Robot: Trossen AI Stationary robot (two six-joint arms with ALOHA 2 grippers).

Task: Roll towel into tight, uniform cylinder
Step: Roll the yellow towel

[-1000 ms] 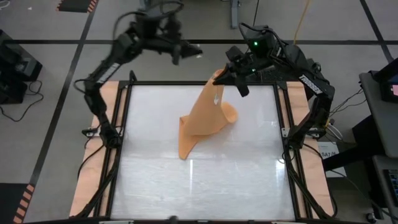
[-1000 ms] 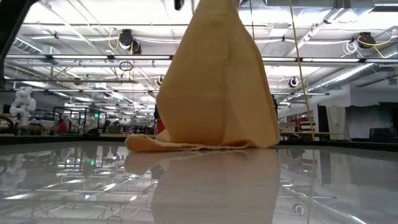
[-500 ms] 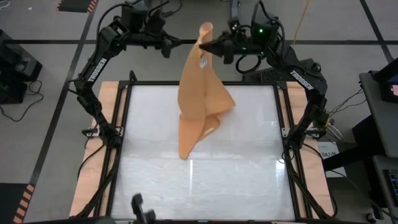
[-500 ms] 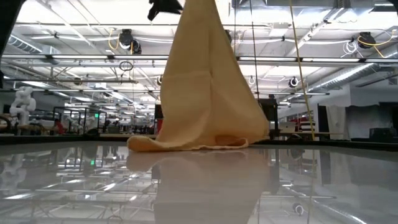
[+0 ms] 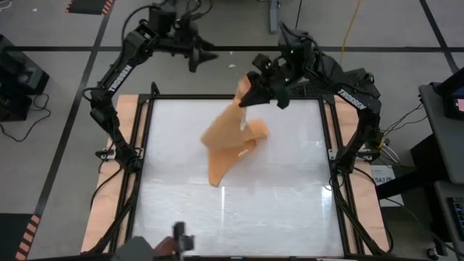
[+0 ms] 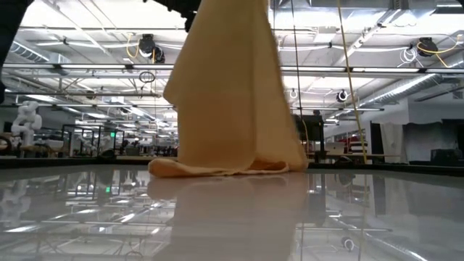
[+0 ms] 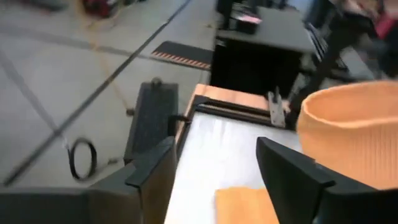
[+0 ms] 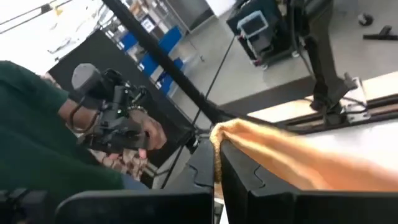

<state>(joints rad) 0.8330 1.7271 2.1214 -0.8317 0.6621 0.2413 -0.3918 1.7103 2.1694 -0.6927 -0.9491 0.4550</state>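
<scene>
The orange-tan towel [image 5: 230, 134] hangs from its top corner over the far half of the table, and its lower end [image 6: 217, 168] lies bunched on the glossy white tabletop. My right gripper [image 5: 249, 93] is shut on that top corner, above the table's far edge. Beyond the far edge and to the left of the towel, my left gripper [image 5: 206, 58] is open, with nothing between its fingers [image 7: 152, 177]. In the left wrist view a curved fold of the towel [image 7: 354, 134] shows off to one side. My right gripper pinches the towel's top corner at its hemmed edge [image 8: 219, 132] between its two fingers. It comes nearly level from the table's far right. The towel hangs slack below the fingers, with its lower end [image 5: 216, 170] lying on the table.
Black frame rails [image 5: 148, 145] run along the table's sides. At the near edge a person's hand holds a small dark device [image 5: 179, 245]. The right wrist view also shows a person in green holding such a device [image 8: 115, 121]. Bare tabletop [image 5: 239, 217] lies near the towel.
My right gripper carried the towel's corner up and toward the far edge, then came back down and nearer. The hanging cloth has swung toward the table's left, while its lower end stayed on the table. A hand with a device has appeared at the near edge.
</scene>
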